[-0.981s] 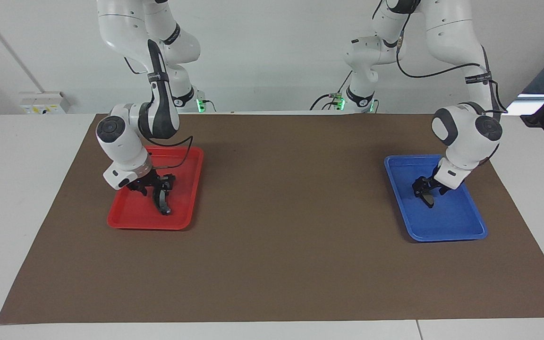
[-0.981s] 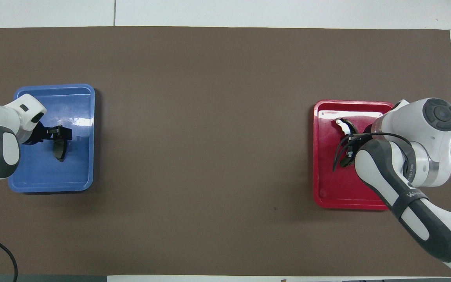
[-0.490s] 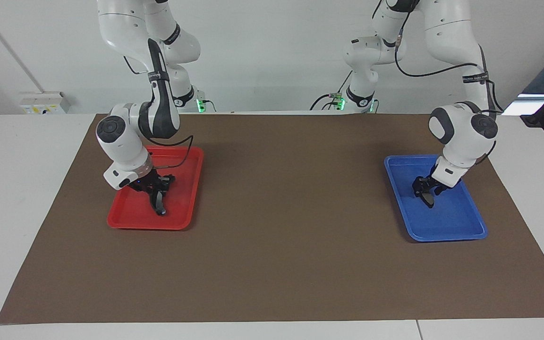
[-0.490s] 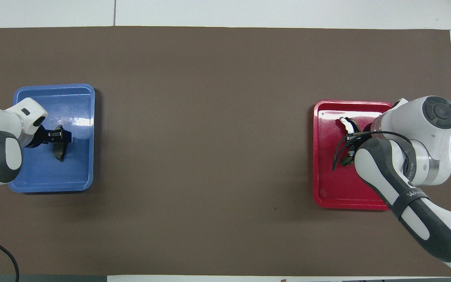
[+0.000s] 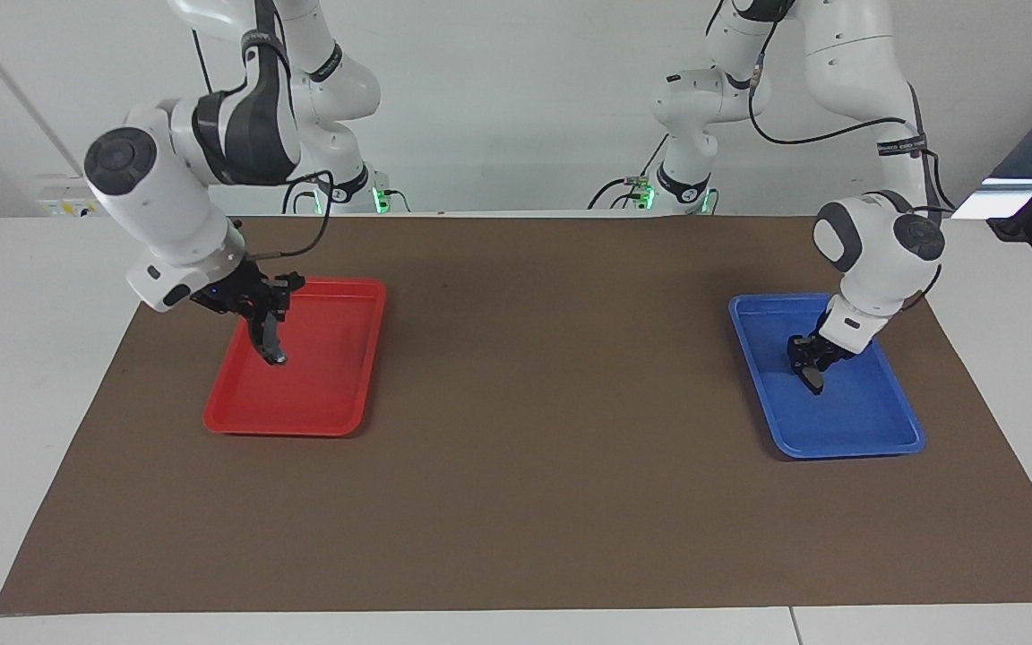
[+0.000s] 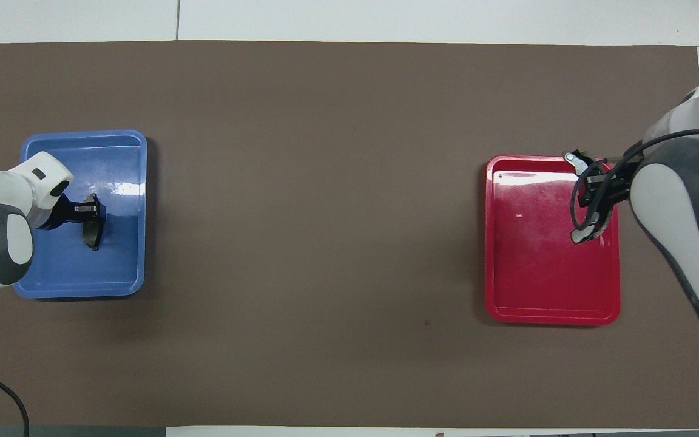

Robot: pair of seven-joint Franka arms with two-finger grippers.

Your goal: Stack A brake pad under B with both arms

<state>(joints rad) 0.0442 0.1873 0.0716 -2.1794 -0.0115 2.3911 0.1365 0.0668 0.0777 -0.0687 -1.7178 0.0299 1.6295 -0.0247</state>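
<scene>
B (image 5: 270, 342), the black crescent brake piece, hangs above the red tray (image 5: 337, 412), pinched in my right gripper (image 5: 258, 315). Well apart, toward my left arm's end of the table, the A brake pad (image 5: 813, 380) lies in the blue tray (image 5: 874, 430), my left gripper (image 5: 810, 360) closing on it.

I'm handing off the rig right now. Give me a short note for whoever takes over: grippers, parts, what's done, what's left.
Right gripper: shut on B, raised over the red tray.
Left gripper: down in the blue tray, fingers around the A brake pad, which sits low in the tray; grip not confirmed.
Done: B picked up.
Left: lift A, set it down, place B on top.
</scene>
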